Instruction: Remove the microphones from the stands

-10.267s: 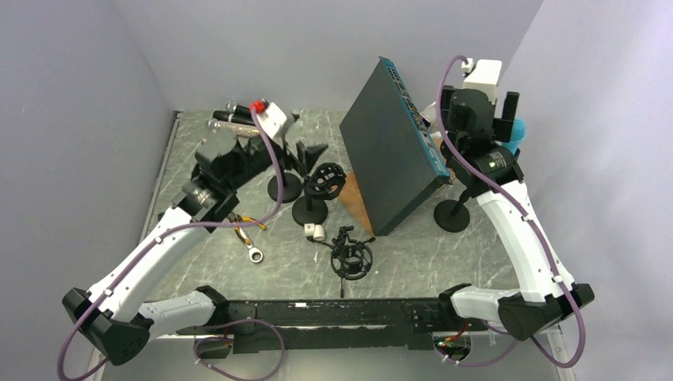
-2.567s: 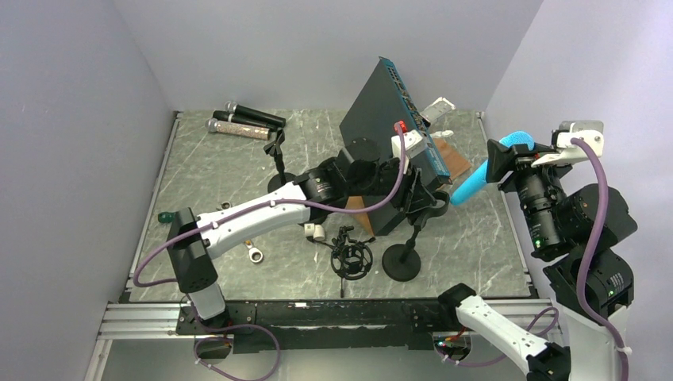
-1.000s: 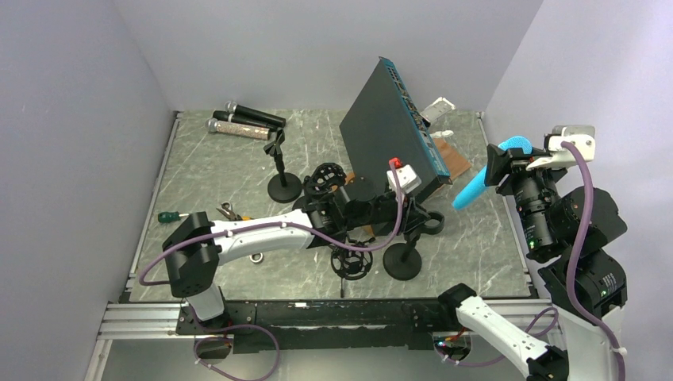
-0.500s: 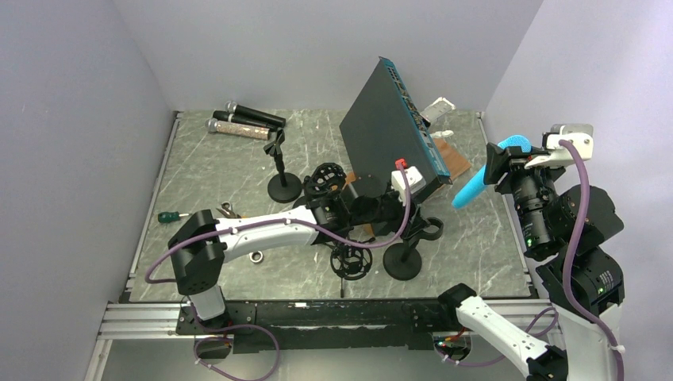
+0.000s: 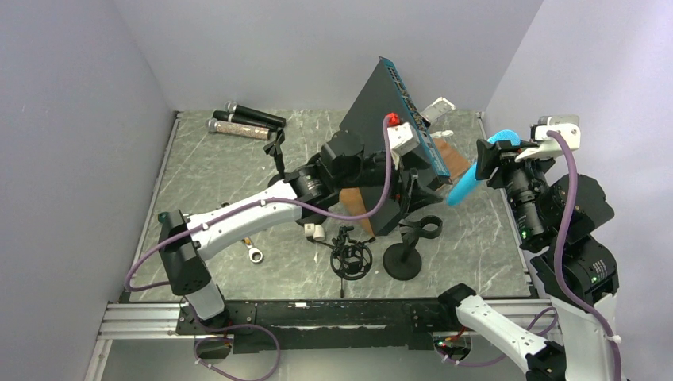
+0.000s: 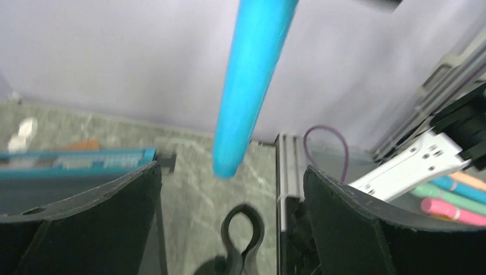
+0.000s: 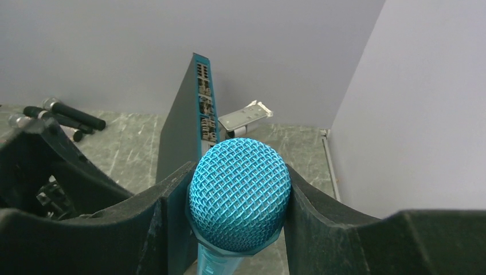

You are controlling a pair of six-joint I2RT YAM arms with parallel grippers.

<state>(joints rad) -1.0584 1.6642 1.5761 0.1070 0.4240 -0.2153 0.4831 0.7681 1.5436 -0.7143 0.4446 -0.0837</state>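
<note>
The blue microphone (image 5: pixel 466 181) hangs in the air at the right, its mesh head (image 7: pixel 239 193) clamped between the fingers of my right gripper (image 5: pixel 490 155), which is shut on it. It is clear of the black stand (image 5: pixel 403 259), whose empty clip (image 5: pixel 427 228) shows below in the left wrist view (image 6: pixel 243 234). My left gripper (image 5: pixel 411 197) is open and empty above the stand. Its fingers (image 6: pixel 86 223) are wide apart, and the microphone's handle (image 6: pixel 252 86) points down between them.
A dark blue panel box (image 5: pixel 389 151) leans upright mid-table, with a brown board (image 5: pixel 454 159) behind it. Three microphones (image 5: pixel 246 119) lie at back left. A second stand (image 5: pixel 278 163), a shock mount (image 5: pixel 351 259) and a wrench (image 5: pixel 254 253) are on the table.
My left gripper has let go of the stand's stem and risen up and back towards the panel box. My right gripper has carried the blue microphone slightly left.
</note>
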